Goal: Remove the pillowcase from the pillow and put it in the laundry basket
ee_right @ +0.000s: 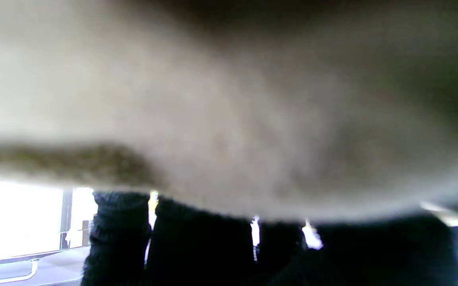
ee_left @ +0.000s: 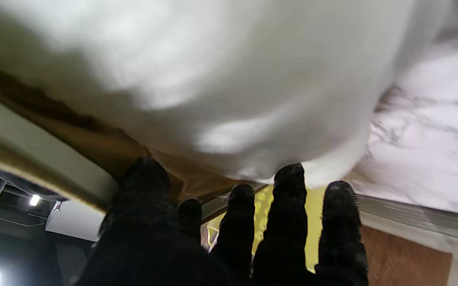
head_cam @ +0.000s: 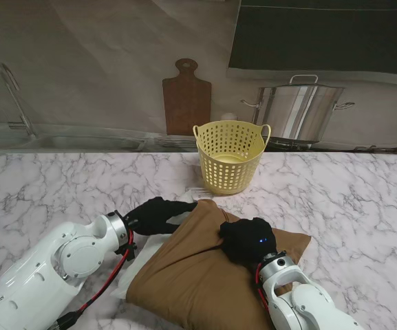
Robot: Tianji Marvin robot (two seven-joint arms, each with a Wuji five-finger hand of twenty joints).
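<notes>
A brown pillowcase [head_cam: 198, 275] covers most of a white pillow [head_cam: 131, 273], whose white edge shows along the left side. My left hand [head_cam: 153, 215] reaches to the pillow's far left corner. In the left wrist view its thumb and fingers [ee_left: 288, 186] are spread open at the bulging white pillow [ee_left: 213, 79], where the brown pillowcase [ee_left: 105, 145] ends. On top of the pillow, my right hand [head_cam: 248, 238] is bunched into the fabric, and creases run out from it. The right wrist view is filled by blurred pillowcase [ee_right: 229, 99]. The yellow laundry basket [head_cam: 229, 157] stands upright just beyond the pillow.
A wooden cutting board [head_cam: 186, 100] leans on the back wall. A steel pot [head_cam: 298, 110] stands at the back right and a sink [head_cam: 60, 141] at the back left. Bare marble table top [head_cam: 349, 199] lies to the right of the basket.
</notes>
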